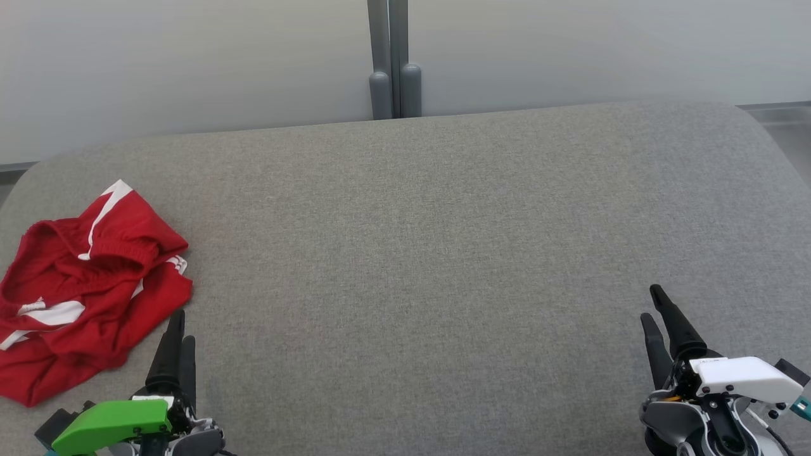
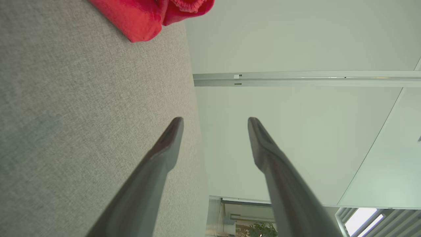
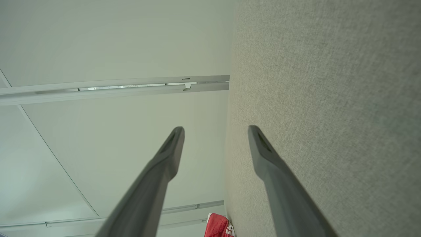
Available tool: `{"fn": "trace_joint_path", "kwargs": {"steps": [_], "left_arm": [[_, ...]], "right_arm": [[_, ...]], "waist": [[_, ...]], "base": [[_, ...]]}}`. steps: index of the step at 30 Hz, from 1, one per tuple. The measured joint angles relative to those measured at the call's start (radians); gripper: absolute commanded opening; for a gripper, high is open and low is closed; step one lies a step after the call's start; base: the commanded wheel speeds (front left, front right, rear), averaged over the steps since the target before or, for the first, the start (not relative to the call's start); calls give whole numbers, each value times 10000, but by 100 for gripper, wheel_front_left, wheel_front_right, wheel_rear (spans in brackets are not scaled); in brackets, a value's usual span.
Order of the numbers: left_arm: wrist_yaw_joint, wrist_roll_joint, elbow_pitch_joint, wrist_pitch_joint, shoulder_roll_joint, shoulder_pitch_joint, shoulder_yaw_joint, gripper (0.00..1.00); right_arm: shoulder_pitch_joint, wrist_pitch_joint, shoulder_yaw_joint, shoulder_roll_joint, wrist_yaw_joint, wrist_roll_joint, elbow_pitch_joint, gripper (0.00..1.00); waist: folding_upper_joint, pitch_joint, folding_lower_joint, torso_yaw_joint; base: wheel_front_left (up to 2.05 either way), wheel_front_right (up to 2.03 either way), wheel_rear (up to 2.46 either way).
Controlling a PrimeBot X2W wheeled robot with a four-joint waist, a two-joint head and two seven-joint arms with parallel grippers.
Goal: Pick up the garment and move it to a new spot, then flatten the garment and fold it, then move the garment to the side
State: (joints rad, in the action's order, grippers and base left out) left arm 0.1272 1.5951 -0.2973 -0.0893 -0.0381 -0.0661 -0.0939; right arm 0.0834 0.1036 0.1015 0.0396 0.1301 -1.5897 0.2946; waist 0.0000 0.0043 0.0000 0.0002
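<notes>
2 pincers hang over the near edge of the grey padded surface (image 1: 412,253), and both are open with nothing between their fingers: each wrist view shows its own dark finger pair spread apart over bare cloth and pale wall.

The garment (image 1: 95,285), red with white stripes and a gathered waistband, perhaps a pair of shorts, lies in a crumpled heap at the far left of the surface. Part of it runs off the left edge of the head view. Its long axis, as far as a heap has 1, runs from the near left corner away from the robot, slanting slightly to the right, with the waistband opening at the far end.

The left pincer (image 1: 180,329) is much the nearer of the 2. Its fingertips sit just beside the garment's near right hem, so the cloth lies ahead of it and to its left. I cannot tell whether tip and hem touch. In the left wrist view the red cloth shows at the top edge, beyond the fingertips and off to one side, not between them. The right pincer (image 1: 651,303) is well apart from the garment, across the whole width of the surface.

By my reading the pick-up has not yet begun. The coming move looks to be the left arm's: shift left and forward until the fingers straddle a fold, then close. A shallow bite may catch only 1 layer, so the rest would drag when lifted
</notes>
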Motion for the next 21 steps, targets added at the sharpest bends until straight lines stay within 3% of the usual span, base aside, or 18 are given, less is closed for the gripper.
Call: {"fn": "trace_joint_path", "kwargs": {"steps": [21], "left_arm": [[-142,-4713,-219,920,-50,-57,347,100]], "right_arm": [[236,-974,-640,288,0,4098,-8,100]], "waist": [[0,67,1,68]], "base": [[0,0,0]]}}
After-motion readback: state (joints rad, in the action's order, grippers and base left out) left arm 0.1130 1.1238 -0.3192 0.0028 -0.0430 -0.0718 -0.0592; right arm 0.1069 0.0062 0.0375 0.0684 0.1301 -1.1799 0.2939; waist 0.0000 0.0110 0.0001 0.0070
